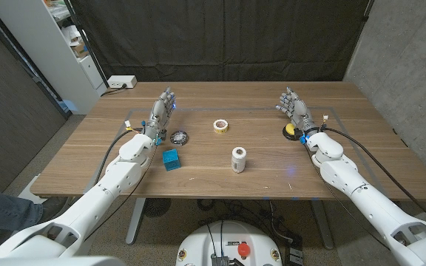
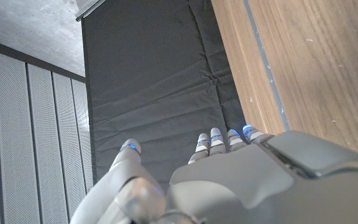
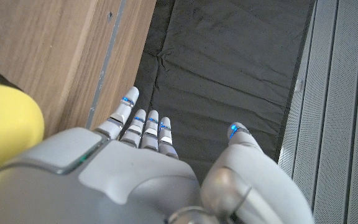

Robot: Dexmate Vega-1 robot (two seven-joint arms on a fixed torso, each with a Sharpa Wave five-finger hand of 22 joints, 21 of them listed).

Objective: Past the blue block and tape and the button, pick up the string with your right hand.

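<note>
A white spool of string (image 1: 238, 159) stands upright near the middle of the wooden table (image 1: 272, 185). A blue block (image 1: 170, 159) sits left of it, and a yellow-and-white tape roll (image 1: 221, 125) lies farther back. The yellow button (image 1: 291, 131) on its black base is at the right, right beside my right hand (image 1: 293, 106); the yellow button (image 3: 5, 134) also appears close by in the right wrist view. My right hand (image 3: 160, 174) holds nothing, fingers apart and pointing toward the table's far edge. My left hand (image 1: 163, 112) is likewise empty, behind the block.
A small dark round object (image 1: 179, 137) lies between my left hand and the blue block. A white power strip (image 1: 121, 82) sits at the table's back left corner. Black curtain (image 3: 229, 74) hangs behind the table. Pale tape lines (image 1: 257, 108) mark the tabletop.
</note>
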